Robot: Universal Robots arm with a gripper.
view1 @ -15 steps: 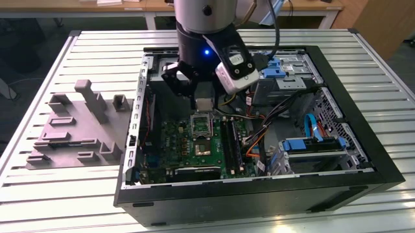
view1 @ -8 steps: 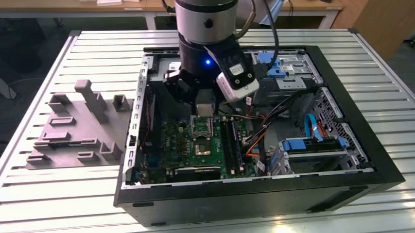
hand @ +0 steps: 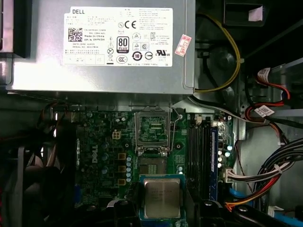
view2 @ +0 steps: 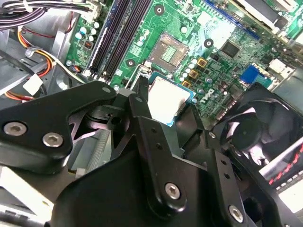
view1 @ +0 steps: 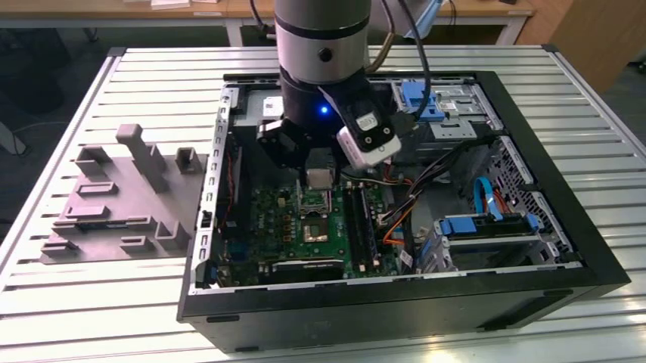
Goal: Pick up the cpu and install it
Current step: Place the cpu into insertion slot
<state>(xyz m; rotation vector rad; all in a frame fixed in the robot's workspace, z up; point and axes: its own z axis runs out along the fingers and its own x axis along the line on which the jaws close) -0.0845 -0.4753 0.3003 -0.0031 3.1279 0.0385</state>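
Your gripper (view1: 317, 168) hangs straight down from the upright arm into the open computer case (view1: 424, 306), its fingers (view2: 142, 106) closed on two opposite edges of the cpu (hand: 162, 198). You hold the chip flat above the green board (hand: 102, 156), silver top up, edges square with the board, just beside the open socket (hand: 152, 166). Being square, it has no long axis.
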